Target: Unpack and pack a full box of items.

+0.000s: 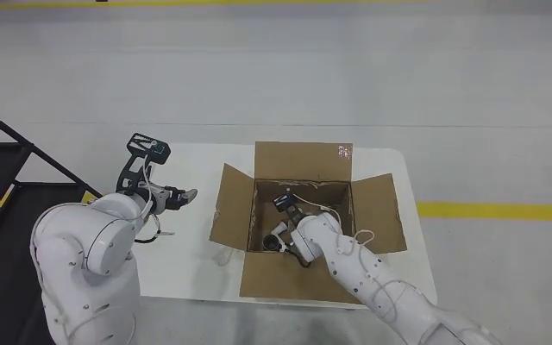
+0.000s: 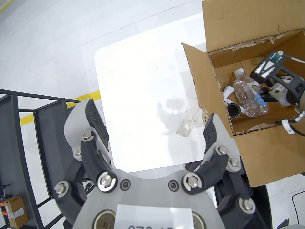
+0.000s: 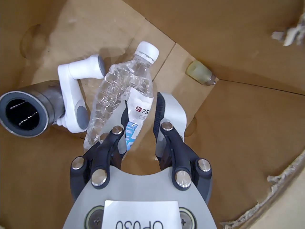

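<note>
An open cardboard box point(image 1: 297, 289) stands on the white table point(image 1: 194, 259). On its floor lies a crumpled clear water bottle point(image 3: 119, 84) with a white cap. My right gripper point(image 3: 141, 100) is down inside the box, its fingers partly open over the bottle's labelled lower end; from the left wrist view the same gripper point(image 2: 261, 91) rests on the bottle point(image 2: 243, 89). My left gripper point(image 2: 151, 110) hangs open and holds nothing above the bare table, left of the box point(image 2: 262, 148); the top view has it point(image 1: 185, 197) near the table's left edge.
Beside the bottle lie a black hollow cylinder point(image 3: 23, 113) and a white handled piece point(image 3: 73, 96). A small yellowish item point(image 3: 199, 72) sits in a box corner. A strip of clear tape point(image 2: 188, 125) lies on the table. A black rack point(image 2: 35, 125) stands off the table's left.
</note>
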